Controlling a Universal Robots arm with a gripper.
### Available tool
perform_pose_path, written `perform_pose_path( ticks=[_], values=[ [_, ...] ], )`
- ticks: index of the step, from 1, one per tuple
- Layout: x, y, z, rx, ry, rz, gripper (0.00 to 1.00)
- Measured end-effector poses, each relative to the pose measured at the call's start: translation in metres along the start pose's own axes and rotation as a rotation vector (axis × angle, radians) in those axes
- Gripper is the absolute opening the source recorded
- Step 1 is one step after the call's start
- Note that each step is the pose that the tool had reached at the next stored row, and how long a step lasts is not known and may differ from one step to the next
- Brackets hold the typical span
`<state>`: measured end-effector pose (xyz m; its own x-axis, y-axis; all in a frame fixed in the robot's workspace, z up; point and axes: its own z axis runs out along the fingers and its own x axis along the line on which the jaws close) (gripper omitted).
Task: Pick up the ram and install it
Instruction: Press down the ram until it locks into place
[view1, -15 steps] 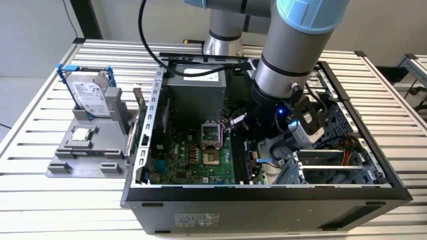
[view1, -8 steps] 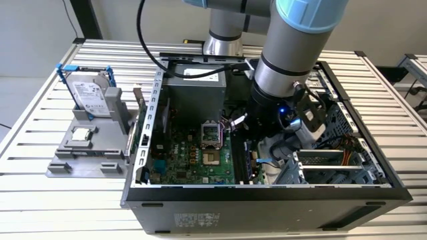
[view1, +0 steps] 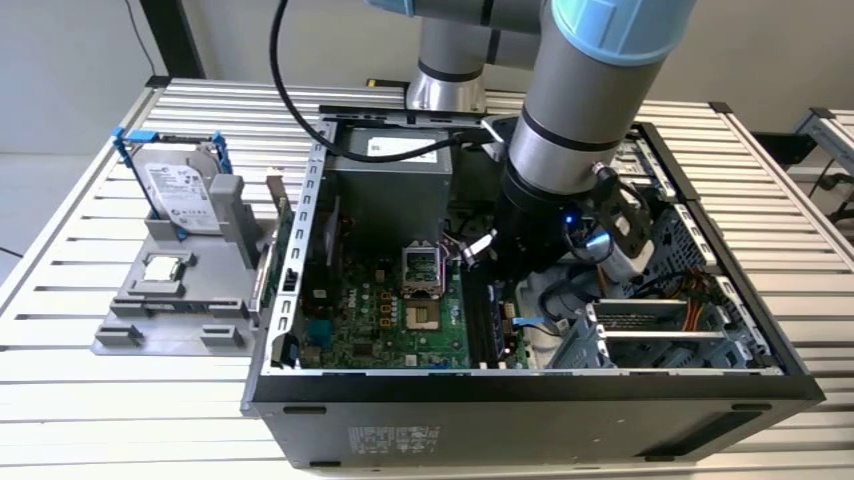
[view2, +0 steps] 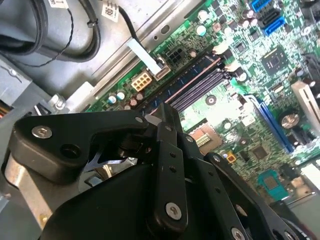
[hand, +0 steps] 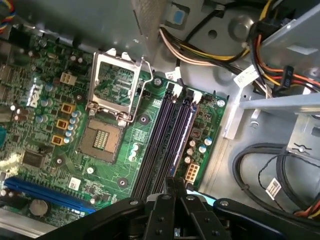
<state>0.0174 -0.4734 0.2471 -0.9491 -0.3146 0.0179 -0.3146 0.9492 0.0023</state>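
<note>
Ram: I cannot pick it out with certainty. The best candidate is the long stick with dark chips standing in the outermost memory slot on the motherboard, inside the case. If that is the ram, it is right at the fingertips of the gripper (hand: 172, 181), which sits inside the open computer case too. In both wrist views the gripper's (view2: 167, 112) black fingers (hand: 167, 195) look pressed together, and I see nothing held between them. The tips hang over the green motherboard (hand: 45, 120), right at one end of the row of long dark memory slots (hand: 165, 135). I cannot tell whether that stick is fully seated in its slot. The open processor socket (hand: 112, 95) with its metal frame lies just beside the slots. Bundled cables (hand: 210, 45) run along the case floor past them. In the exterior view, the arm (view1: 587, 110) comes down into the case from above. The silver hard drive (view1: 180, 190) in its blue frame stands on the grey fixture.
</note>
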Motion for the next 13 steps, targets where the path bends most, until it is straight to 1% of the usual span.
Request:
perform_pose_path(
  ticks=[6, 13],
  values=[
    [-0.0003, 0.0008, -0.0001, 0.0012, 0.0002, -0.065, 0.00],
    [-0.0004, 0.0013, 0.0000, 0.0027, 0.0003, -0.156, 0.00]
  ],
)
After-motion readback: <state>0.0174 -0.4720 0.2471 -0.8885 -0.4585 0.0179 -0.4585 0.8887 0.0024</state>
